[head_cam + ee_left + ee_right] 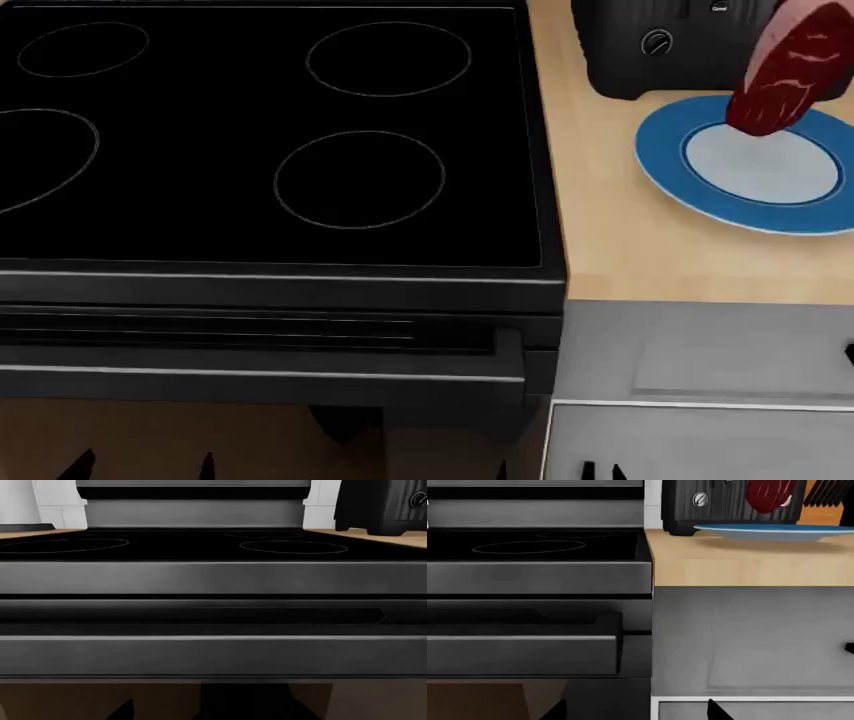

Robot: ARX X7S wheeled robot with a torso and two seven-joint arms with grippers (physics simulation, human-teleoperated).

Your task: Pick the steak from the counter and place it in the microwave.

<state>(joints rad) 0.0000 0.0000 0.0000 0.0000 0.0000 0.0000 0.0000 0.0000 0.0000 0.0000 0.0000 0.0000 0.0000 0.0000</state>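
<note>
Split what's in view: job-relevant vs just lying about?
Job-relevant:
- steak, hanging tilted in mid-air above the plate
- counter
- microwave: not in view

Lying about:
- blue plate
- black toaster behind the plate
- stovetop
- oven handle
- grey cabinet front

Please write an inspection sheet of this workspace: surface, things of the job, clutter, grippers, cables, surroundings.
Surface: the counter is light wood-grain, to the right of the black stovetop.
Job's things: the steak hangs tilted in mid-air above the blue plate. No microwave in view.
Clutter: the black appliance with a dial, at the back of the counter; dark slats beside it in the right wrist view, unclear what.
Grippers: only dark tips at the bottom edges of the views; jaws cannot be judged; neither is near the steak.
Cables: nothing seen.
Surroundings: oven front under the stovetop, grey cabinet fronts under the counter.
</note>
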